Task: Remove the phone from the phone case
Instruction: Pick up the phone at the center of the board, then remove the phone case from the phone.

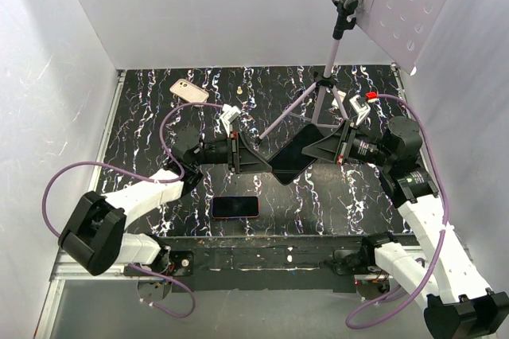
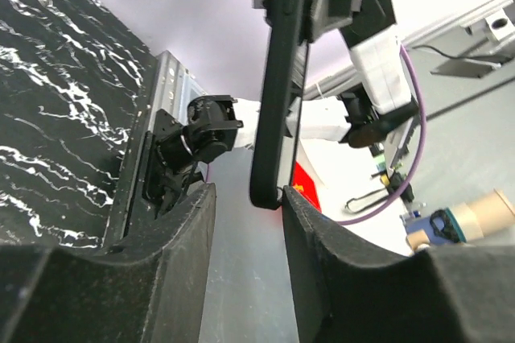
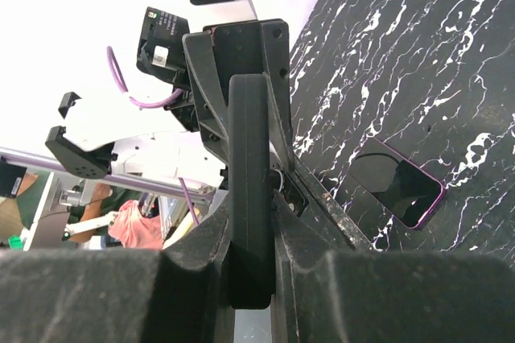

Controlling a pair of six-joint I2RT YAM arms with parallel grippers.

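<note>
1. Phone case (image 1: 293,156), black, hangs in mid-air over the table (image 1: 151,108), the right gripper (image 3: 251,278) clamped on one edge.
2. Left gripper (image 2: 248,198) jaws stand apart around its opposite end.
3. Purple-rimmed phone (image 1: 235,206) lies flat below.

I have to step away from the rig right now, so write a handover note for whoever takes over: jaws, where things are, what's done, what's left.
Right gripper: jaws shut on the black case, held in the air over the middle of the table.
Left gripper: jaws open, straddling the case's other end, not clamped.
A phone lies flat near the front edge; a pale case lies at the back left.
Done: black case lifted, gripped by one arm.
Unclear: whether a phone sits inside it.
Left: probably close the left jaws and work the phone out.
</note>
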